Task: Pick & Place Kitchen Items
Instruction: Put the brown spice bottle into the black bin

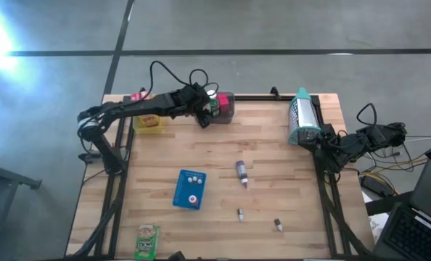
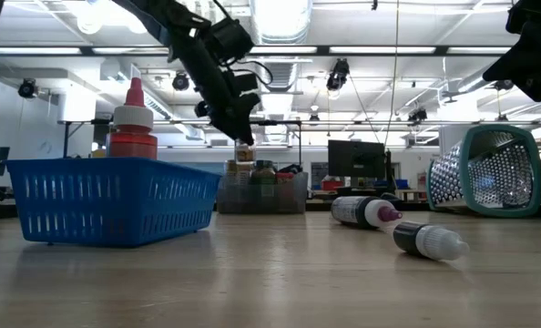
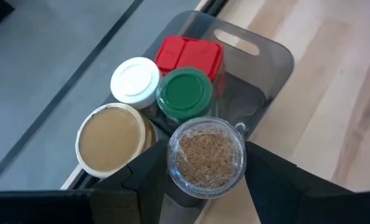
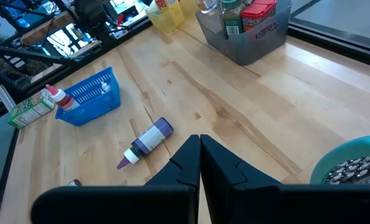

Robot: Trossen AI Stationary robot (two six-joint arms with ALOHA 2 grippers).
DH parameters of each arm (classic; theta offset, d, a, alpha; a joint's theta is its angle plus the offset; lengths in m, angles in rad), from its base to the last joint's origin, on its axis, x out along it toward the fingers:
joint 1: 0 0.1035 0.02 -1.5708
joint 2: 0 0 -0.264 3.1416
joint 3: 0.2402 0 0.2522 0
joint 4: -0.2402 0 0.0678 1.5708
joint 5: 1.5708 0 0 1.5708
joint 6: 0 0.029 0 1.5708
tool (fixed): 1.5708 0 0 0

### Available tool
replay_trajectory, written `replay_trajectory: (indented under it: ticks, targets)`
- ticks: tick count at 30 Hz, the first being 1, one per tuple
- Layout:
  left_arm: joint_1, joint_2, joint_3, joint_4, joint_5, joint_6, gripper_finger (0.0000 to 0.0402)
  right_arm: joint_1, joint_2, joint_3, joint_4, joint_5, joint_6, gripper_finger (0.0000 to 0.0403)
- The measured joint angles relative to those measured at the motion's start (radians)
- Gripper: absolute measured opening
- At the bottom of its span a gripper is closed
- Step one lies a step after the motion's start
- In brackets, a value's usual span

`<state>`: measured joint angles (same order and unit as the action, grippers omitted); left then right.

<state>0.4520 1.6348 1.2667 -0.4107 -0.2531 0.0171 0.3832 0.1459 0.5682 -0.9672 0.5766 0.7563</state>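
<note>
My left gripper (image 3: 207, 163) is shut on a small clear jar of brown granules (image 3: 207, 152), just above the grey bin (image 1: 223, 109) at the table's far edge. In the bin stand a red box (image 3: 189, 55), a white-lidded jar (image 3: 135, 79), a green-lidded jar (image 3: 185, 92) and a tan-lidded jar (image 3: 109, 137). In the low view the held jar (image 2: 244, 153) hangs just over these items. My right gripper (image 4: 200, 149) waits shut and empty at the table's right edge. My left gripper pinches the clear jar by its two opposite sides (image 3: 172, 163), one finger on each. The fingers (image 3: 269, 177) slant down from the table's left side. The jar stays upright, top up, lifted clear above the items in the grey bin.
A yellow bin (image 1: 148, 120) stands left of the grey one. A blue tray (image 1: 189, 189) holding a red-and-white bottle, a purple-capped bottle (image 1: 241, 172), two tiny bottles (image 1: 239, 214) (image 1: 278, 225) and a green packet (image 1: 148, 241) lie on the table. A teal-rimmed metal box grater lies at the far right.
</note>
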Motion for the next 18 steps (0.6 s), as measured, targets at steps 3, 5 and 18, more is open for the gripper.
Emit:
replay_trajectory:
  ticks: [3, 5, 18]
  targets:
    - [0.010, 0.000, -0.017, 0.036, -0.001, -0.032, 0.0194, 0.000, 0.000, 0.000, 0.000, 0.000, 0.000, 0.0008]
    - [0.015, 0.000, -0.031, 0.048, 0.000, -0.048, 0.0194, 0.000, 0.000, 0.000, 0.000, 0.000, 0.000, 0.0008]
    - [0.019, 0.032, -0.045, 0.078, 0.001, -0.109, 0.0194, 0.000, 0.000, 0.000, 0.000, 0.000, 0.000, 0.0008]
